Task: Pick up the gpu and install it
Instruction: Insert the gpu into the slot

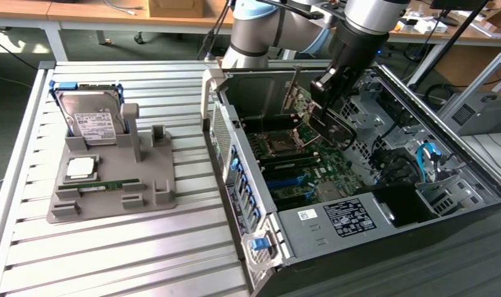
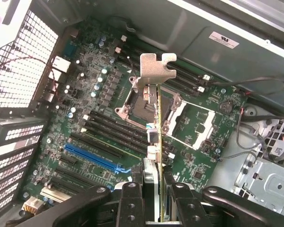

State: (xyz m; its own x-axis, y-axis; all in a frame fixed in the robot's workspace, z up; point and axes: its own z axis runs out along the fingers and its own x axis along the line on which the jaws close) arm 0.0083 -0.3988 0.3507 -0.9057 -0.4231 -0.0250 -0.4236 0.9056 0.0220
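Observation:
My gripper (image 2: 160, 191) is shut on the gpu (image 2: 156, 125), a thin card seen edge-on in the wrist view with its silver bracket (image 2: 155, 71) at the far end. The card hangs above the green motherboard (image 2: 97, 90), over the CPU socket (image 2: 180, 111) and the black slots, apart from the board. A blue slot (image 2: 92, 158) lies to one side of it. In the exterior view the gpu (image 1: 302, 104) is held tilted inside the open computer case (image 1: 358, 216), under my gripper (image 1: 324, 83).
On the exterior view's left a grey fixture tray (image 1: 109, 198) carries a silver hard drive (image 1: 89, 117), a narrow green memory stick (image 1: 101, 184) and a CPU chip (image 1: 81, 167). Drive cages and blue cables (image 1: 428, 158) crowd the case's right side.

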